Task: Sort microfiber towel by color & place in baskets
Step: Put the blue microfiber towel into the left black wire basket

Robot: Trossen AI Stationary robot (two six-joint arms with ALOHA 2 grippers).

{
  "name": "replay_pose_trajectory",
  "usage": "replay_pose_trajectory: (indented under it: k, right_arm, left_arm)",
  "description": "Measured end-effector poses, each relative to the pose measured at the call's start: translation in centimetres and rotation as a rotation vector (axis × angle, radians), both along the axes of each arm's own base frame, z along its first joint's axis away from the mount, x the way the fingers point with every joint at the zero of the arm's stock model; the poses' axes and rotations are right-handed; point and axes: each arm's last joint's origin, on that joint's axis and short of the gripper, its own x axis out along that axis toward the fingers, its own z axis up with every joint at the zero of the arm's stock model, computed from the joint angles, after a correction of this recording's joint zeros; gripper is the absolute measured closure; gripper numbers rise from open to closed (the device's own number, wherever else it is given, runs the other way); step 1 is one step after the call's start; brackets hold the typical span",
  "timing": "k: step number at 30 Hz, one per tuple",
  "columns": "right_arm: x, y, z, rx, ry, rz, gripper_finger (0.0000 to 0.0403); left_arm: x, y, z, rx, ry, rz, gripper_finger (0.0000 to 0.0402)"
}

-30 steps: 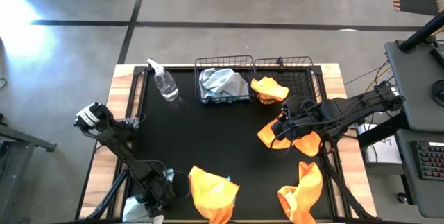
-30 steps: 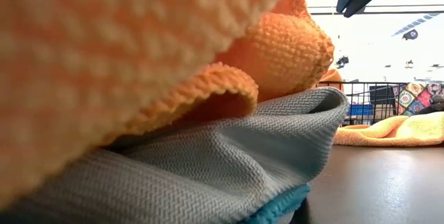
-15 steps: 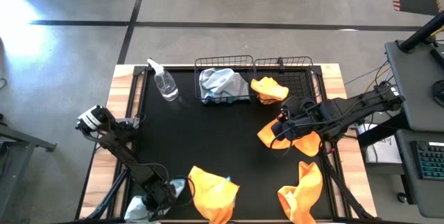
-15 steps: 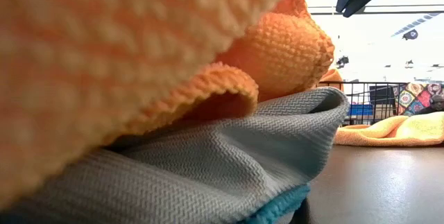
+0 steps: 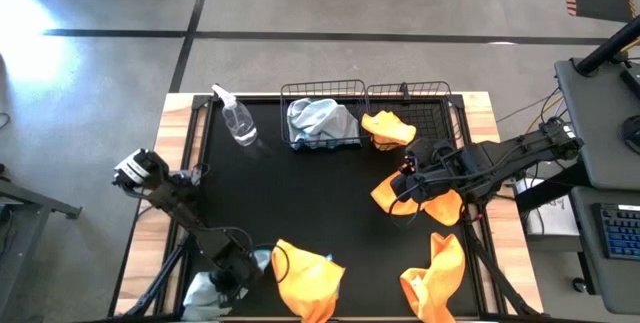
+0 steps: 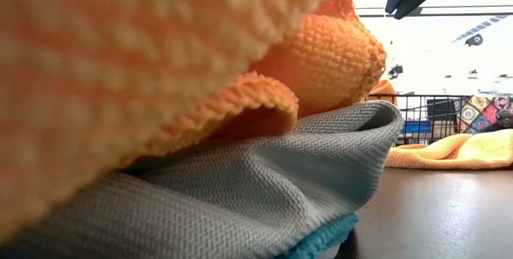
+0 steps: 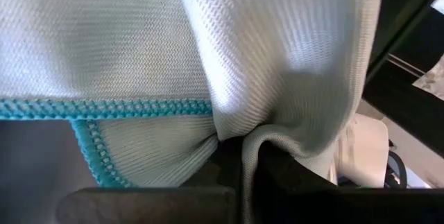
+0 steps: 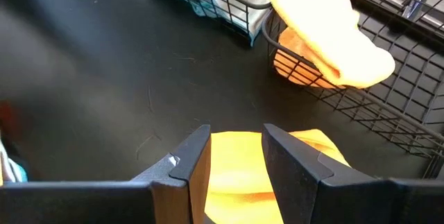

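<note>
While left gripper (image 7: 239,175) jaws are pinching only a blue-grey towel (image 7: 208,50) fold, right gripper (image 8: 236,158) hovering open, cloth is risking slipping during lift.

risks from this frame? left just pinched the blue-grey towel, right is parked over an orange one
1. The left gripper is shut on a fold of the blue-grey towel, right beside an orange towel at the near edge; lifting may drag that one along.
2. The orange towel in the right basket drapes over the rim and could slip out.
3. The right gripper, open above another orange towel, might catch only a thin fold.
</note>
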Motion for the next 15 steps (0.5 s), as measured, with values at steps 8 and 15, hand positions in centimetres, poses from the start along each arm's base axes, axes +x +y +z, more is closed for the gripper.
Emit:
replay_pose_trajectory:
  k: [8, 15]
  right_arm:
    - [0.1, 0.0, 0.0, 0.003, -0.006, -0.001, 0.0280]
    - [0.1, 0.0, 0.0, 0.003, -0.007, -0.002, 0.0280]
  left_arm:
    - [1.6, 2.7, 0.0, 0.009, -0.039, -0.016, 0.0401]
    - [3.0, 5.2, 0.2, 0.032, -0.110, -0.034, 0.0401]
